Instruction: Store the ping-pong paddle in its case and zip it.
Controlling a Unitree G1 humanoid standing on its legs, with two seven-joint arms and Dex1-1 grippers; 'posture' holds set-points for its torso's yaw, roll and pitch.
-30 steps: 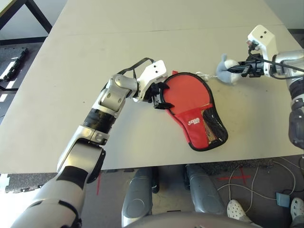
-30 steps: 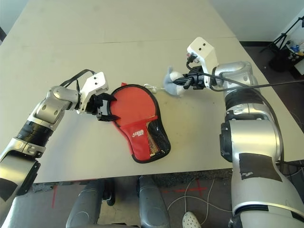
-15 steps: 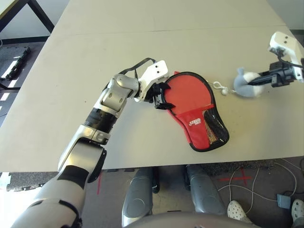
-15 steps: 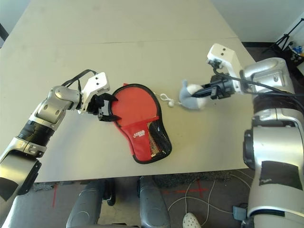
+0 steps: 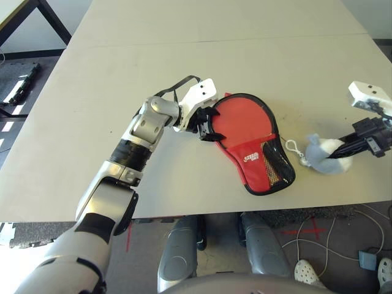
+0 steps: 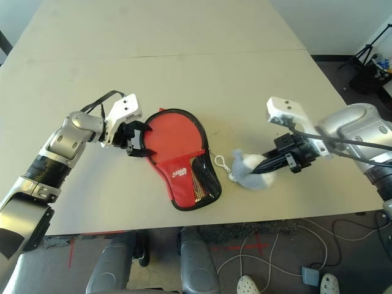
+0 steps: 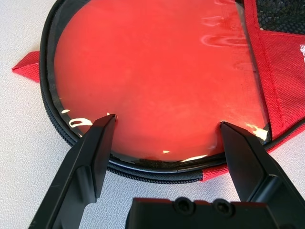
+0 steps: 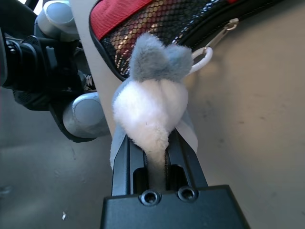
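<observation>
The red case (image 5: 251,141) with black edging lies flat on the table, round end to the left, mesh patch and white logo toward the near edge. Its round end (image 7: 157,67) shows a glossy red face; I cannot tell whether that is the ping-pong paddle's rubber. My left gripper (image 5: 208,125) is open, its fingers (image 7: 102,138) straddling the round end's rim. My right gripper (image 6: 267,168) is shut on the grey-white plush charm (image 8: 150,95), just right of the case's narrow end. A white ring (image 5: 293,147) links the charm to the zipper.
The case's narrow end lies close to the table's near edge (image 5: 257,211). Beyond the edge, cables (image 5: 343,245) lie on the floor. A seam (image 5: 184,43) crosses the beige tabletop farther back. A black frame (image 5: 37,18) stands at the far left.
My right gripper has carried the charm from beside the case's far right rim down and toward me, to its near right side. The left gripper and the case have stayed put.
</observation>
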